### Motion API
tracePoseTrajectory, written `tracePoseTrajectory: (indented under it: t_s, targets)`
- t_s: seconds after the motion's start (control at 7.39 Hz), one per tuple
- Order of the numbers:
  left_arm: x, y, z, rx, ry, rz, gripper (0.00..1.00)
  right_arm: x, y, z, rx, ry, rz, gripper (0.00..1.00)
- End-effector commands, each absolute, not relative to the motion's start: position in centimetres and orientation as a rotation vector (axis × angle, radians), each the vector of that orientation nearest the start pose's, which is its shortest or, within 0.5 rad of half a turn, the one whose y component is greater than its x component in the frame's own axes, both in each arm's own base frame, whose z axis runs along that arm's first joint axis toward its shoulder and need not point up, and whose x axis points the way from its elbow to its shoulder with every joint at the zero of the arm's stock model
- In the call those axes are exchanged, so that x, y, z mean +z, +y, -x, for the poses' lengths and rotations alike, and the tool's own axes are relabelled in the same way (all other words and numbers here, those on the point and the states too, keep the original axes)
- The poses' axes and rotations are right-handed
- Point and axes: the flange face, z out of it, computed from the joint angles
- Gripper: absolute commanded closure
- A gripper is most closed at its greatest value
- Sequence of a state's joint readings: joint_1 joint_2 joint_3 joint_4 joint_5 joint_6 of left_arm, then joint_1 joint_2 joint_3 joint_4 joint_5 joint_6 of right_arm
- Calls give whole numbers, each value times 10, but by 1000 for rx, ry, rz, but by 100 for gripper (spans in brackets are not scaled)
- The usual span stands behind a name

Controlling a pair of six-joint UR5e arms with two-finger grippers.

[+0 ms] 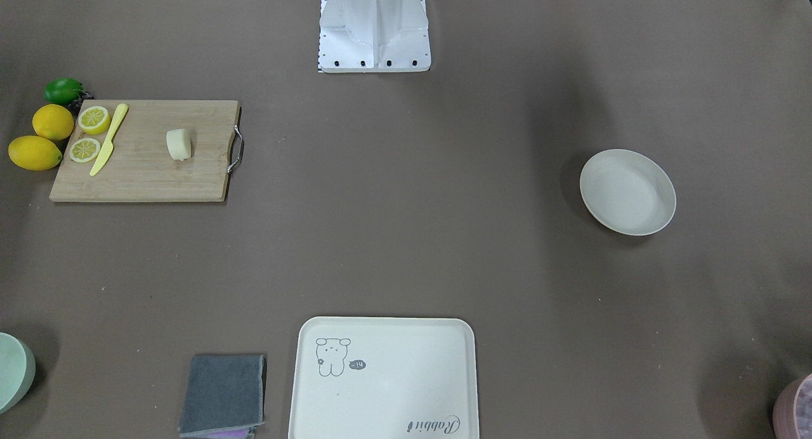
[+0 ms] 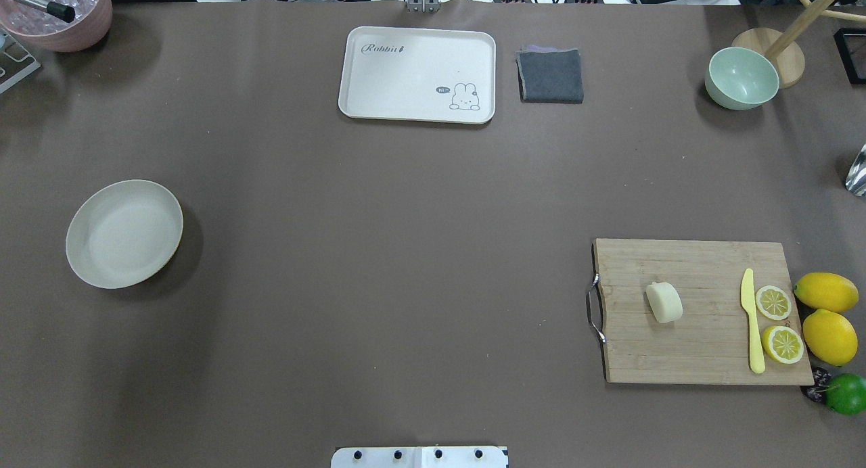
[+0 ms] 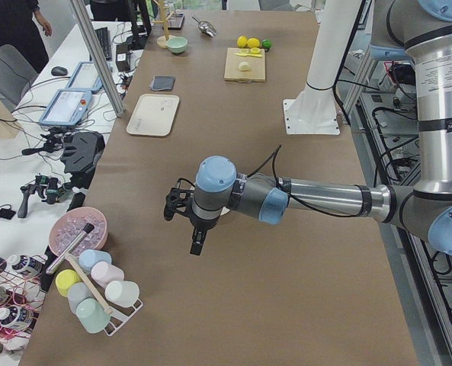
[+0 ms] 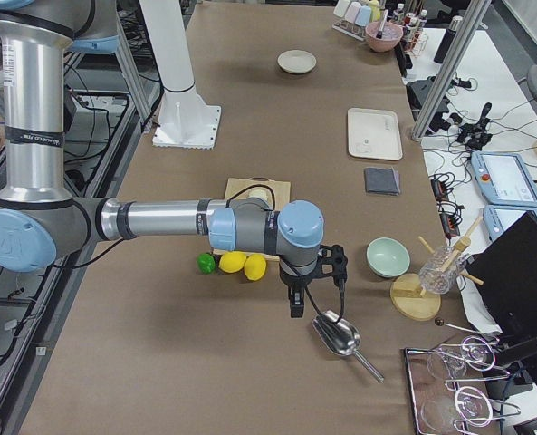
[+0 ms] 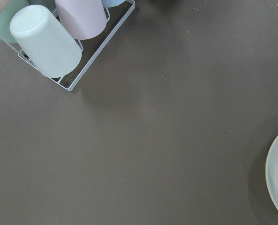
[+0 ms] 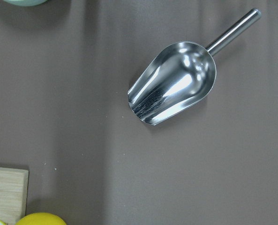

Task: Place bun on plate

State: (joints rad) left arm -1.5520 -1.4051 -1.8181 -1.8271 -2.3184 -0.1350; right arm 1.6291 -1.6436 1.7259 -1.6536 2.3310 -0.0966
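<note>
Right gripper (image 4: 306, 283) hangs above the table at the robot's right end, with a steel scoop (image 6: 174, 89) lying under its camera. It shows only in the side view, so I cannot tell whether its jaws stand wide or narrow. Left gripper (image 3: 186, 221) hovers at the opposite end near a cup rack (image 5: 59, 42), and its opening cannot be read either.

In the overhead view the bun (image 2: 664, 301) lies untouched on a wooden cutting board (image 2: 697, 349), at about 4 o'clock from the table's middle. A yellow plastic knife (image 2: 749, 319) is at its 3 o'clock, with two lemon halves (image 2: 773, 302) beyond that and whole lemons (image 2: 825, 291) just off the board. The plate (image 2: 124, 232) sits at about 9 o'clock from the middle, well apart from the bun.

By my reading, the task is at its first step, the reach for the bun. The right arm looks the likelier one, since the board is on its side. From above the scoop it would need to travel toward roughly 8 o'clock and settle over the bun. It would then descend with jaws spread wider than the lump, clear of the knife, and close gently. The carry to the plate is long and may call for a hand-over.
</note>
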Motion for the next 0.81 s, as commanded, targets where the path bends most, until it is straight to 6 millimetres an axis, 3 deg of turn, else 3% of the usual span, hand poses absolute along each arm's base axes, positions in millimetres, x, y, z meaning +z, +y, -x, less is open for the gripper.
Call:
tracePoseTrajectory:
  t_s: [0.0, 0.27, 0.68]
  targets:
    - [579, -443, 56, 25, 770, -282, 2, 626, -455, -91, -36, -759, -59, 0]
    - [585, -439, 56, 32, 771, -298, 2, 621, -456, -91, -40, -756, -70, 0]
    - [575, -444, 55, 59, 782, -344, 2, 616, -456, -92, -42, -757, -79, 0]
